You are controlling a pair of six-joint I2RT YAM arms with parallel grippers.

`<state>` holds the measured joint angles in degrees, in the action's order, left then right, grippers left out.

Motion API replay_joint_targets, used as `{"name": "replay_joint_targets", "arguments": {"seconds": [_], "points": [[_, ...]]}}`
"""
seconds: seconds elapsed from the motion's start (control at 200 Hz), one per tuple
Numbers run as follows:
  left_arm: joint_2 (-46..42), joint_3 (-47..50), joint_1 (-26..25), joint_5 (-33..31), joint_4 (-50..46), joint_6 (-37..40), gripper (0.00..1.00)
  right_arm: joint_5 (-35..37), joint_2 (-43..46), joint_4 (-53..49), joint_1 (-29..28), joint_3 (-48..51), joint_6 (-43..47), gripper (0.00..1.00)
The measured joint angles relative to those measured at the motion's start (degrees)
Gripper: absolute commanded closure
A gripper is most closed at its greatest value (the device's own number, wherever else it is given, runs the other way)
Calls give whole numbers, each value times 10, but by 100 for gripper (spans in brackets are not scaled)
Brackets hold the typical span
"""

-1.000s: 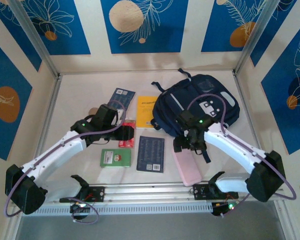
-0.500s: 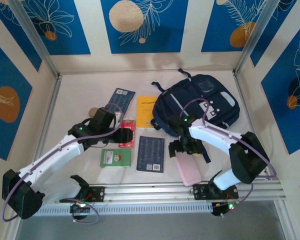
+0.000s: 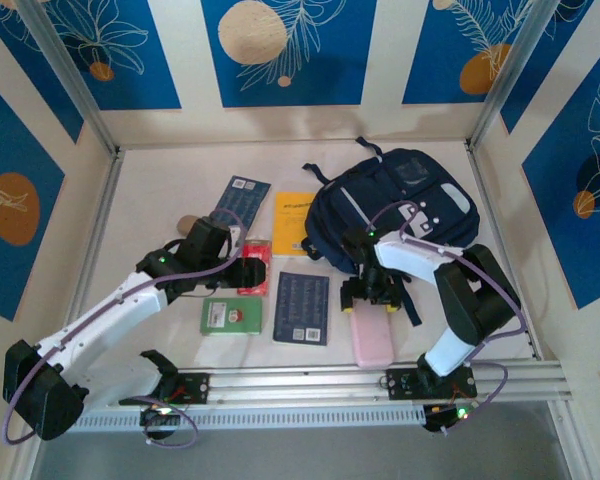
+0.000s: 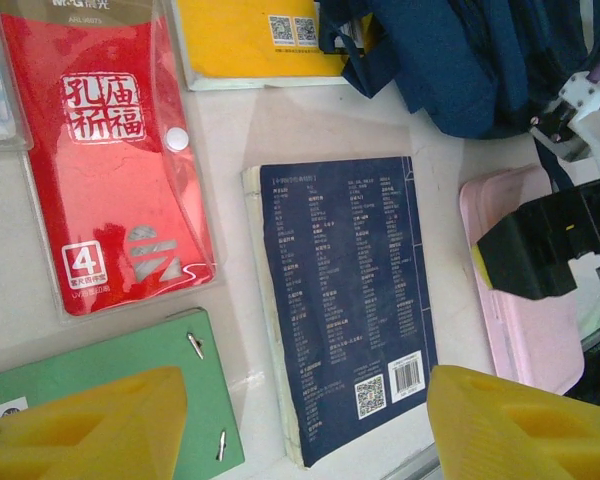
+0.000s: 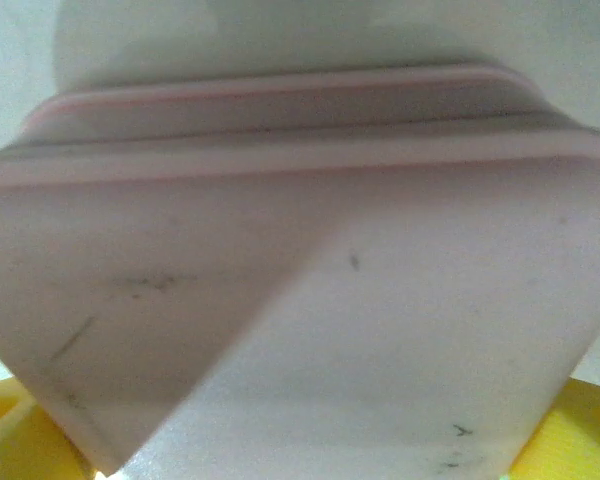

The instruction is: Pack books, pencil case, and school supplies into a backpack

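The navy backpack (image 3: 395,205) lies at the back right, and its fabric (image 4: 460,60) shows in the left wrist view. A yellow-orange book (image 3: 298,222) and a navy book (image 3: 242,194) lie left of it. Another navy book (image 3: 302,307) (image 4: 345,300) lies nearer. My left gripper (image 3: 250,270) (image 4: 300,430) hangs open above the red packet, by that book's far end, holding nothing. The red packet (image 4: 110,160) and green box (image 3: 230,315) (image 4: 110,400) lie beside it. My right gripper (image 3: 368,297) (image 5: 295,445) stands open, straddling the far end of the pink pencil case (image 3: 372,337) (image 5: 310,300).
A metal rail (image 3: 310,383) runs along the table's near edge, just below the pencil case and the near book. Patterned walls close in the left, back and right sides. A backpack strap (image 3: 412,305) dangles beside my right gripper.
My right arm has folded in and its gripper has come down over the pencil case's far end. The case has turned a little straighter. The left arm has barely moved.
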<state>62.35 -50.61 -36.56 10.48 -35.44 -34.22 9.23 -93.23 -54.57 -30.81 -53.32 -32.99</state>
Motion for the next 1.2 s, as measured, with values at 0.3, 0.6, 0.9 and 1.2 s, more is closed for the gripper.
{"name": "replay_joint_targets", "arguments": {"seconds": [0.3, 0.6, 0.9, 1.2], "points": [[5, 0, 0, 0, 3, 0, 35, -36, -8, 23, 12, -46, -8, 27], [32, 0, -21, 38, 46, -14, 12, -90, 88, 7, 50, -81, -92, 28], [68, 11, -65, 109, 170, -54, 5, -173, 127, 38, 95, -108, -267, 32], [106, 49, -81, 179, 318, -119, 10, -188, 133, 92, 98, -151, -380, 34]]}}
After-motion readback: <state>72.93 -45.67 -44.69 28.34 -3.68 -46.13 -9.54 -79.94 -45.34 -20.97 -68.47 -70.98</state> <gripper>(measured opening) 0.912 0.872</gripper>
